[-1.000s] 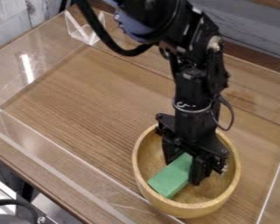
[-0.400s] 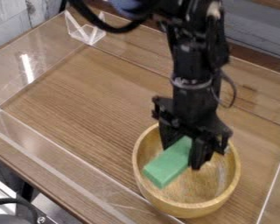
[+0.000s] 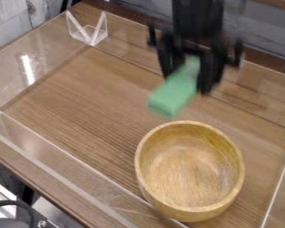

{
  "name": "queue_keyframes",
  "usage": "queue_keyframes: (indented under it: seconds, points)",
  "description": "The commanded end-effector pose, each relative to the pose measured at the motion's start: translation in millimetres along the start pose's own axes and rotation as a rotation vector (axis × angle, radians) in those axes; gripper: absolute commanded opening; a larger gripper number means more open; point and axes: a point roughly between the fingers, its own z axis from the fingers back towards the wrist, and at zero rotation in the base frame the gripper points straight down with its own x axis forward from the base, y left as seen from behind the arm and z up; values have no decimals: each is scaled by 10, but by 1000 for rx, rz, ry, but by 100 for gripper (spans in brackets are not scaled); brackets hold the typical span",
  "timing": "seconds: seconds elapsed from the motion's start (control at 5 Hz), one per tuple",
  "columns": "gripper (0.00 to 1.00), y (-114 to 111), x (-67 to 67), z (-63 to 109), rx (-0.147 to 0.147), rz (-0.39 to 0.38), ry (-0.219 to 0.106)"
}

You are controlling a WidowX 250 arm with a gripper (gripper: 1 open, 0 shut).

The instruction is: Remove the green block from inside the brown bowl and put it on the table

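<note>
Block is out. The gripper point(image 3: 191, 73) has come up from inside the brown bowl point(image 3: 191, 169) to well above its rim, and the green block point(image 3: 177, 92) has come with it. Fingers are pinching the block at its upper end; the rest hangs tilted below and to the left of the fingertips. The picture is motion-blurred, so exact pad contact is hard to read, but the grip looks firm enough to carry.

The bowl sits below the fingers, empty, apparently unshifted. So extraction is done; placement remains. Bare table point(image 3: 85, 98) lies left of the fingers. My guess for next: translate sideways clear of the rim, lower, release. Risk: the block swivelling in the pinch.
</note>
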Motion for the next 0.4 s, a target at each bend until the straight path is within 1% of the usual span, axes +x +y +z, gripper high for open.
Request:
queue_keyframes:
  seconds: [0.0, 0.2]
  points:
    - [0, 380, 109, 292, 21, 31, -88]
    - [0, 471, 216, 150, 18, 34, -113]
